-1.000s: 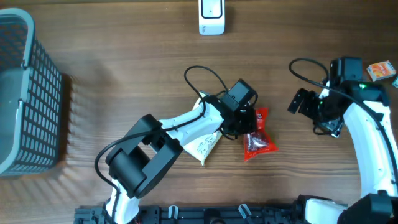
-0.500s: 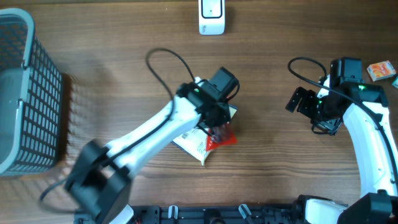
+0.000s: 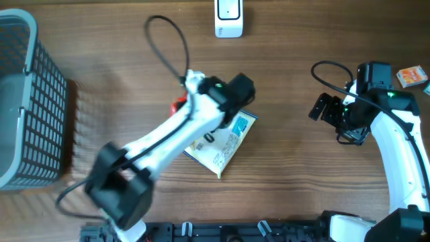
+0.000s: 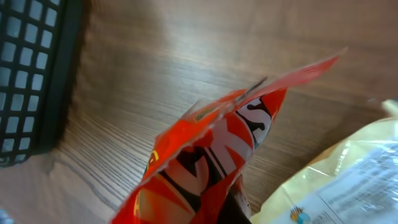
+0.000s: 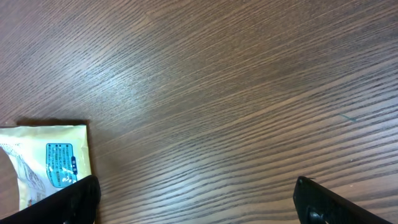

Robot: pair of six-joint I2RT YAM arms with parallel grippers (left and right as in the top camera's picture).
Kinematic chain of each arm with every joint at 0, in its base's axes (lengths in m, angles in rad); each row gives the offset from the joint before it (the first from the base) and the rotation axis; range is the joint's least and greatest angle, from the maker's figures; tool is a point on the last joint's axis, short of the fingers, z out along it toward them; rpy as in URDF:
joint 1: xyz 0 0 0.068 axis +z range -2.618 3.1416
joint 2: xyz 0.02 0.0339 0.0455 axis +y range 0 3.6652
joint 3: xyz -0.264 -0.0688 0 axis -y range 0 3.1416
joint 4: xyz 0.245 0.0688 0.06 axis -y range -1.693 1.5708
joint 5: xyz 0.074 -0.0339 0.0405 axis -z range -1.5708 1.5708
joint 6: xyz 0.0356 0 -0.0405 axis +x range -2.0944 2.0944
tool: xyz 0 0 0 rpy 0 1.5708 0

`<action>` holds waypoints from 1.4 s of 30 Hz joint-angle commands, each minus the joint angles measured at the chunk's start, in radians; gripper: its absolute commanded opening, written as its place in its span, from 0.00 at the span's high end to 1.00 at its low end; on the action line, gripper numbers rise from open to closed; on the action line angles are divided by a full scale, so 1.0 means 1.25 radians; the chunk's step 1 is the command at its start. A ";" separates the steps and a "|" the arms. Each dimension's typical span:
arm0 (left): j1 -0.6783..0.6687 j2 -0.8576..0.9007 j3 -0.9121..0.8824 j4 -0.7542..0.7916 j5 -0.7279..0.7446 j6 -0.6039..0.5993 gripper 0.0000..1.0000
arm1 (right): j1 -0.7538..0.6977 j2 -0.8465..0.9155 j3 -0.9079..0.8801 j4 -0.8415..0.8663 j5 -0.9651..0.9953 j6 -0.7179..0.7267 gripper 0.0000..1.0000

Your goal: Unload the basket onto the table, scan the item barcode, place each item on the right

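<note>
A red snack packet (image 4: 211, 155) fills the left wrist view, pinched at its lower end by my left gripper (image 4: 231, 211), which is shut on it. From overhead only a red corner of the packet (image 3: 177, 105) shows beside the left gripper (image 3: 187, 97), left of the table's middle and above the wood. A white scanner (image 3: 228, 18) stands at the far edge. My right gripper (image 3: 321, 109) hovers open at the right, with nothing between its fingers (image 5: 74, 200).
A yellow packet (image 3: 222, 144) lies on the table under the left arm, also seen in the right wrist view (image 5: 43, 165). A dark mesh basket (image 3: 27, 101) stands at the far left. A small orange box (image 3: 410, 75) sits at the right edge.
My left gripper has lifted the red packet off the table beside the yellow packet and swung it left and away. The right arm has stayed still.
</note>
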 commanded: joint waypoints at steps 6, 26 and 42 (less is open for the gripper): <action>-0.119 0.197 0.001 0.084 0.098 -0.039 0.92 | -0.002 0.001 -0.003 0.003 -0.013 -0.012 0.00; -0.071 -0.072 0.132 0.092 0.391 0.049 0.07 | -0.002 0.001 -0.003 0.004 -0.021 -0.011 0.00; 0.483 -0.348 0.132 -0.134 0.400 0.043 0.00 | 0.308 0.021 -0.047 0.229 -0.361 -0.035 0.00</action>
